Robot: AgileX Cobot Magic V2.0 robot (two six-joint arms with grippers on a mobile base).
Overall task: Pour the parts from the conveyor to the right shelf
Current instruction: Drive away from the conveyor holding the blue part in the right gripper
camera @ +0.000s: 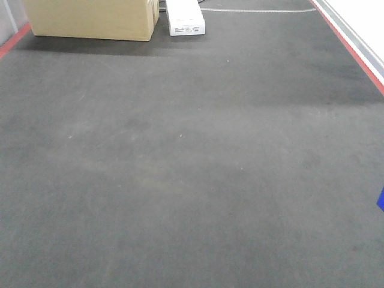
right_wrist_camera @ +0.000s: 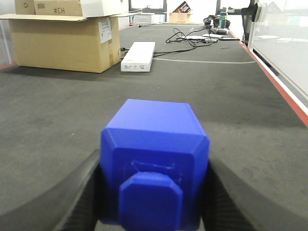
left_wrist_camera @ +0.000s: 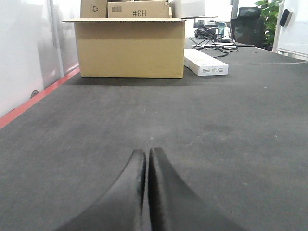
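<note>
Gripping the blue block [right_wrist_camera: 154, 163] from both sides, the right jaws held it over the belt [right_wrist_camera: 43, 110], seemingly ready for carrying to the shelf. The left jaws were pressed together, empty.

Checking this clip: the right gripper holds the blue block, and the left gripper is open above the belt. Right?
Not quite. The left wrist view shows the left gripper shut and empty above the belt. The right gripper does hold the blue block.
</note>
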